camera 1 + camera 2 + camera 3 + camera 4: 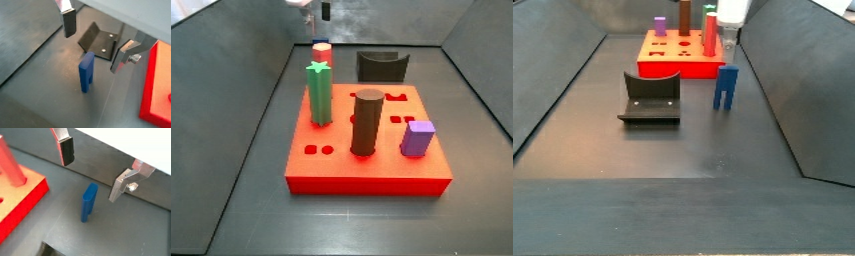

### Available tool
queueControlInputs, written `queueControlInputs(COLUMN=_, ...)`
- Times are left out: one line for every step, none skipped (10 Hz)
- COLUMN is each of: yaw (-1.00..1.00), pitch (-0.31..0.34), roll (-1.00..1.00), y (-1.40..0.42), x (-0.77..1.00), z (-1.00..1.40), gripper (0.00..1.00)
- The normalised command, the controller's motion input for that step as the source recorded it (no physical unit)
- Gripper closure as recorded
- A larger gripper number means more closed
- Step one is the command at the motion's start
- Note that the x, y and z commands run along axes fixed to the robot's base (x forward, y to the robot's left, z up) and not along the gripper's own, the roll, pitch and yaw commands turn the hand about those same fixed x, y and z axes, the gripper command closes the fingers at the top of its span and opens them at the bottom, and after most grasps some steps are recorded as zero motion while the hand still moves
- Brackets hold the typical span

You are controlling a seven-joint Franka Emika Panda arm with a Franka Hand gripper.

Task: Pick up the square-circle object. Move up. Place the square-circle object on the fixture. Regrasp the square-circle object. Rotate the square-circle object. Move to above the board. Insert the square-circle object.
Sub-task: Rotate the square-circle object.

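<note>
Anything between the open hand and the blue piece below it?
Nothing: in both wrist views the hand hangs above the square-circle object, its fingers apart, with only bare grey floor between.

In a side view the pincer at 12 o'clock is cut by the picture's edge, its fingers too small to judge. The small bright blue pronged piece is hidden there behind the red six-sided peg, all but its top. In a wrist view the dark L-shaped fixture is clipped at 6 o'clock.

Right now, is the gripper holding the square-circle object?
No. The square-circle object stands on the floor below the open gripper.
</note>
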Motion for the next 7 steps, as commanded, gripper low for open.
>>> queueControlInputs(yaw=1.00, pitch=0.005, roll=-0.02, y=0.00, x=0.04, z=-0.03, gripper=0.00)
queueControlInputs(yaw=1.00, pitch=0.005, roll=-0.02, y=0.00, x=0.04, z=-0.03, gripper=0.00)
queueControlInputs(yaw=1.00, pitch=0.005, roll=-0.02, y=0.00, x=0.04, z=-0.03, gripper=0.00)
queueControlInputs(yaw=1.00, pitch=0.005, roll=-0.02, y=0.00, x=0.04, z=-0.03, gripper=0.00)
queueControlInputs(yaw=1.00, pitch=0.006, roll=-0.02, y=0.00, x=0.04, z=-0.03, gripper=0.00)
queueControlInputs(yaw=1.00, pitch=0.006, roll=-0.02, y=0.00, x=0.04, z=-0.03, gripper=0.00)
queueControlInputs(yaw=1.00, pitch=0.006, roll=-0.02, y=0.00, x=0.04, z=-0.03, gripper=0.00)
